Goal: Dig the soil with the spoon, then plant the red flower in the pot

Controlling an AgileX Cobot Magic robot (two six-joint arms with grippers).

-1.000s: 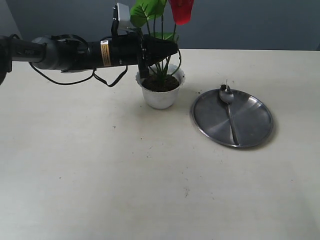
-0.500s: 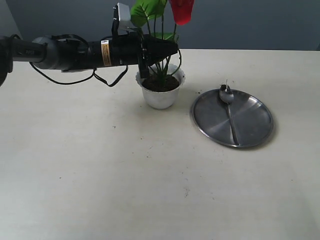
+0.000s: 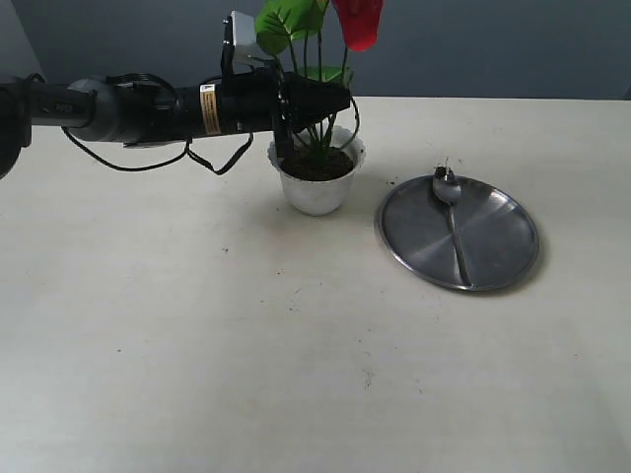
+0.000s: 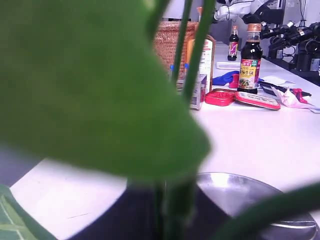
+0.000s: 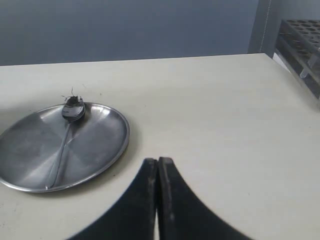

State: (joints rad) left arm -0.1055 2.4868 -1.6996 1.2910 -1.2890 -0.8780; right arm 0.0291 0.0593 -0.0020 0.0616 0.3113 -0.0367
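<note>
Tabletop (image 3: 246, 345), pale and plain, lies bare across the whole near half of the exterior view, with only a few dark crumbs scattered on it; its far edge meets a blue-grey wall just behind the pot.

Toward the far middle stands the small white plastic flowerpot with a scalloped rim (image 3: 315, 192), upright, filled to near the brim with dark brown crumbly soil (image 3: 317, 166). Thin green stems of the artificial red flower (image 3: 357, 22) rise out of that soil, carrying broad green leaves and a glossy red bloom that reaches the top edge of the view.

Reaching in from the left side, the black left gripper (image 3: 330, 99) sits above the pot at the height of the stems, which pass right at its tip. Its jaws are clamped on the stems; the left wrist view is filled by a blurred green leaf and stems.

Near the pot on its right lies a round shiny steel plate (image 3: 493, 246), flat on the table. Inside it rests the small steel spoon with a long thin handle (image 3: 452, 222), bowl toward the far rim and holding a little clump of soil.

In the right wrist view the right gripper (image 5: 158, 162) has its two black fingers pressed together on nothing, apart from the plate (image 5: 100, 145).
</note>
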